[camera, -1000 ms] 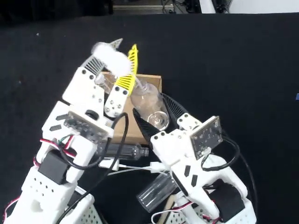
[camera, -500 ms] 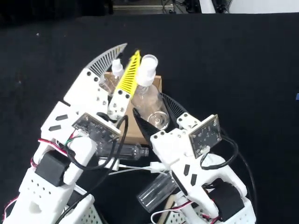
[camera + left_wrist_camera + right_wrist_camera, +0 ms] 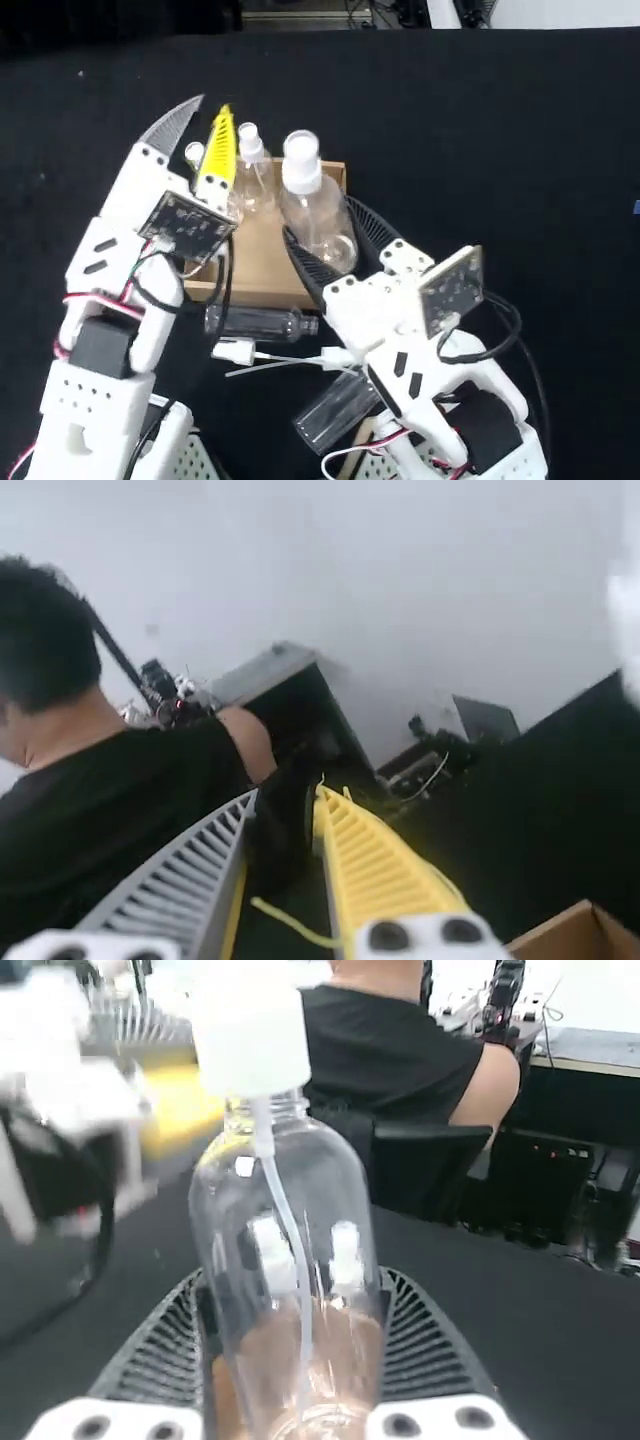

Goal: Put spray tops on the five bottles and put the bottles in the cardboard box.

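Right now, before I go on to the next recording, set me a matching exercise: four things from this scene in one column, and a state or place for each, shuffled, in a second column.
Things
1. left hand
2. right hand
3. spray top
4. capless bottle

States
A. clear, on its side, neck bare
B. shut on a capped bottle
C. white, loose on the table, tube trailing
D. shut, raised, holding nothing

Pairs: 1-D, 2-B, 3-C, 4-A
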Robot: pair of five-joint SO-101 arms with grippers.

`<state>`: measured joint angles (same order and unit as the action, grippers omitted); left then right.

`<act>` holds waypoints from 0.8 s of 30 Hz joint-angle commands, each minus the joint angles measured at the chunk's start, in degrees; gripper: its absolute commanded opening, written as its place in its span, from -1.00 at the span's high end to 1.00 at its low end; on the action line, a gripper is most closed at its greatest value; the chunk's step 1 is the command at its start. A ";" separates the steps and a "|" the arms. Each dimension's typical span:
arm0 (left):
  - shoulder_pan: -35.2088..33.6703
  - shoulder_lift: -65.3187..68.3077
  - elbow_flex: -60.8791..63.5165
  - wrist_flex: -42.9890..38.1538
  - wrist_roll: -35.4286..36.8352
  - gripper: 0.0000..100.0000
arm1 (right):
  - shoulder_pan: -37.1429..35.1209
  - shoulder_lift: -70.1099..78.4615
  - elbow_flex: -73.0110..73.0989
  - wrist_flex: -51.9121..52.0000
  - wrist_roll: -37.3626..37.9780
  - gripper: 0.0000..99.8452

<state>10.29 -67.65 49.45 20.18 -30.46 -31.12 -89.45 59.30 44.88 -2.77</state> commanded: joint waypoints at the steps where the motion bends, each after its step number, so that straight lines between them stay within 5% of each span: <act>1: -3.12 -5.98 -0.84 4.84 5.63 0.84 | 1.58 -0.04 1.45 -6.42 -4.31 0.96; 7: -11.30 -17.76 5.05 11.87 13.71 0.84 | 6.51 -0.04 8.92 -18.81 -4.84 0.94; 17: -21.58 -34.64 27.12 11.87 14.33 0.84 | 35.43 11.65 -1.10 -14.42 -4.75 0.94; 24: -25.71 -36.92 34.24 11.87 24.88 0.84 | 46.77 29.41 -1.89 -22.24 -4.57 0.94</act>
<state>-13.36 -103.78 83.47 32.22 -9.63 11.43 -67.12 60.79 27.38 -7.34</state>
